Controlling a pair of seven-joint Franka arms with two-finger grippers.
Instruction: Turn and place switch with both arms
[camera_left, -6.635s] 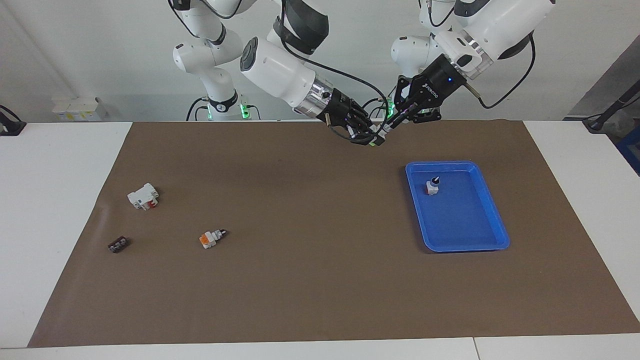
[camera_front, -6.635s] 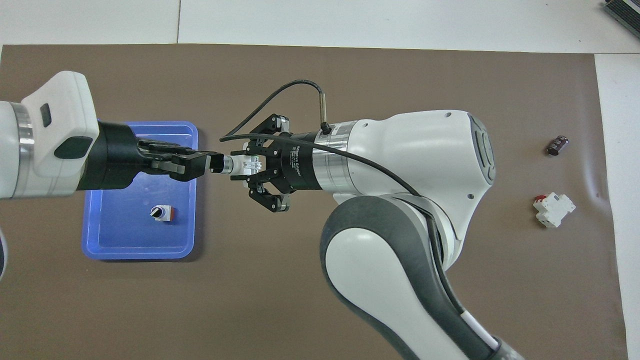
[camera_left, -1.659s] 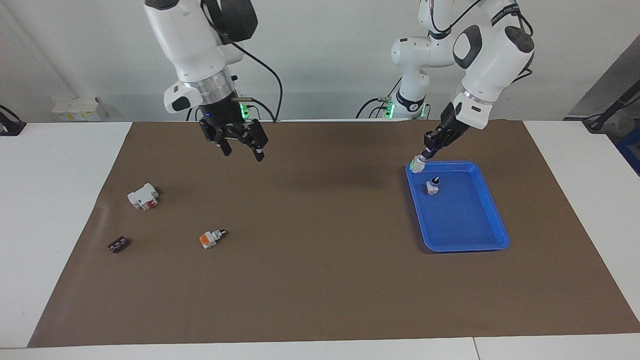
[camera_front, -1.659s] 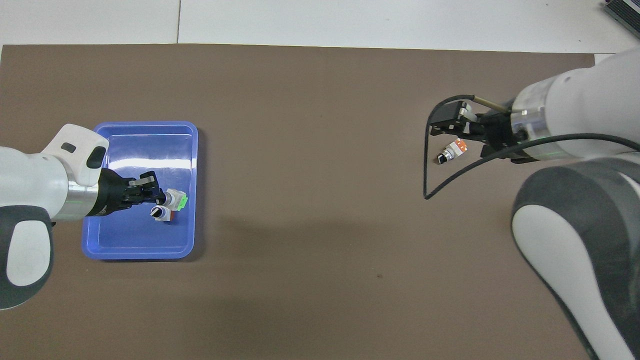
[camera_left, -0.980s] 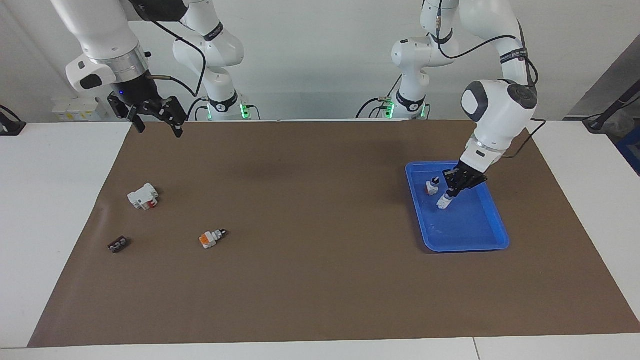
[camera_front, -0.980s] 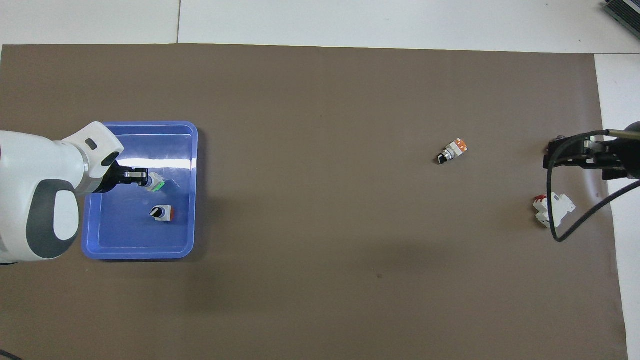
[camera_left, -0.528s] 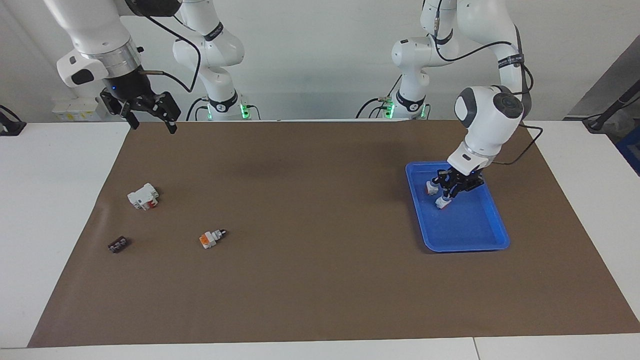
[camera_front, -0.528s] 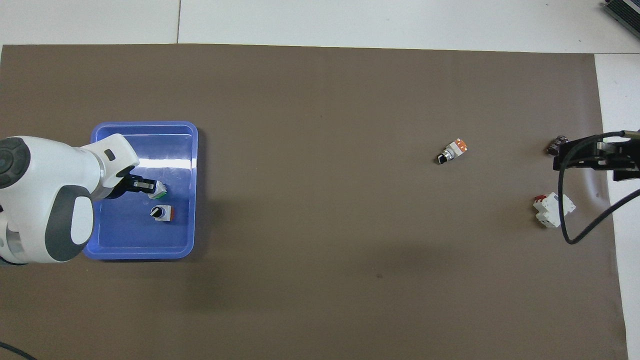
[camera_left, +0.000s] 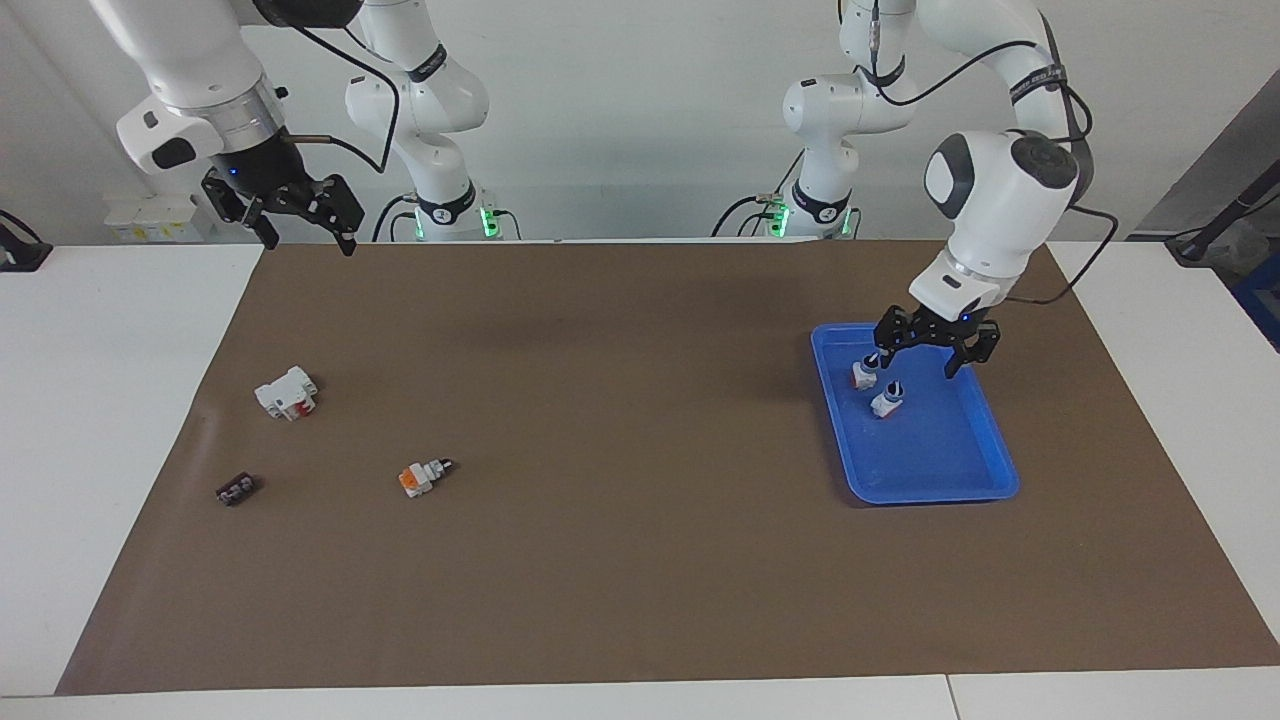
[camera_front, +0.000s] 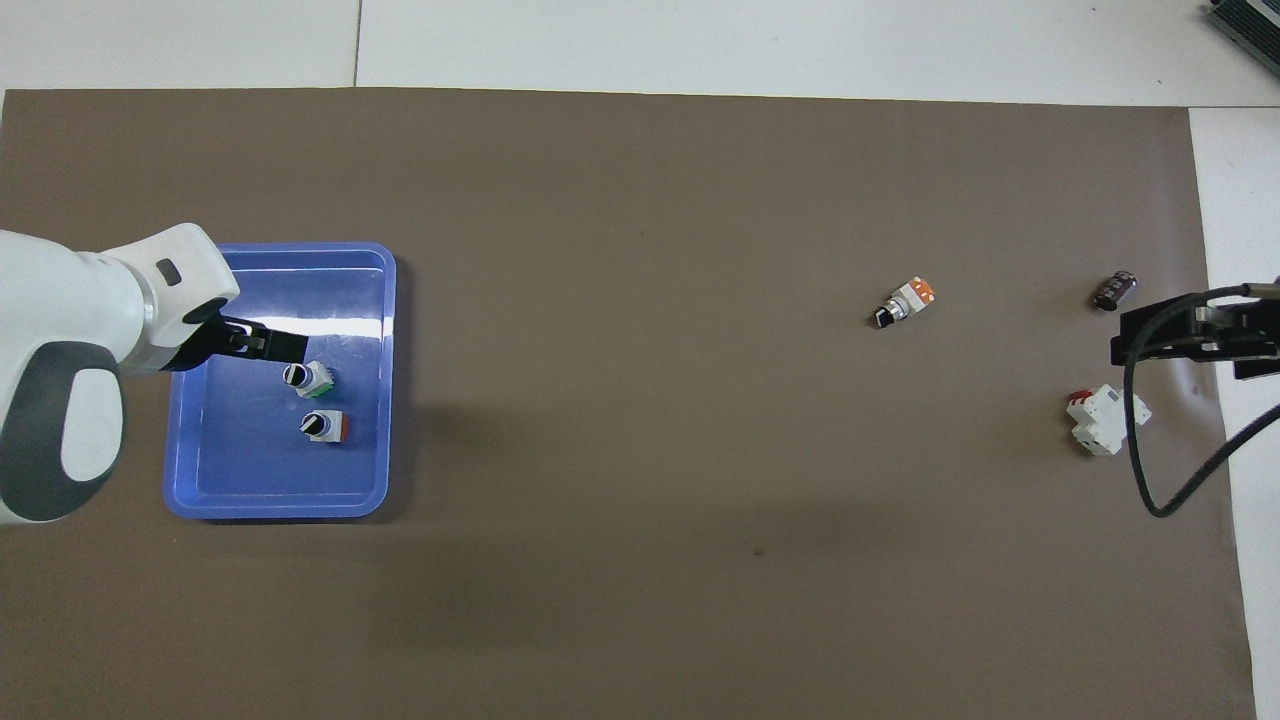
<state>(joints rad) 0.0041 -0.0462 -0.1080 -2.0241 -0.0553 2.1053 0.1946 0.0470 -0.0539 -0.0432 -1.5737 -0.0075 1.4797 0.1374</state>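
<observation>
The switch (camera_left: 886, 402) (camera_front: 308, 379) stands upright in the blue tray (camera_left: 930, 494) (camera_front: 275, 508), black knob up, green block at its foot. It stands free, next to a like switch with a red base (camera_left: 862, 375) (camera_front: 323, 426). My left gripper (camera_left: 915, 365) (camera_front: 255, 345) hangs open just above them, fingers spread wide and holding nothing. My right gripper (camera_left: 305, 240) (camera_front: 1195, 335) is open and empty, raised over the mat's edge at the right arm's end.
An orange-ended switch (camera_left: 420, 478) (camera_front: 903, 303) lies on the brown mat. Toward the right arm's end lie a white breaker with red parts (camera_left: 287, 392) (camera_front: 1105, 420) and a small dark component (camera_left: 237, 489) (camera_front: 1114, 290).
My left gripper set the switch down in the tray, opened, let it go and lifted off. The right gripper has moved far to the side.
</observation>
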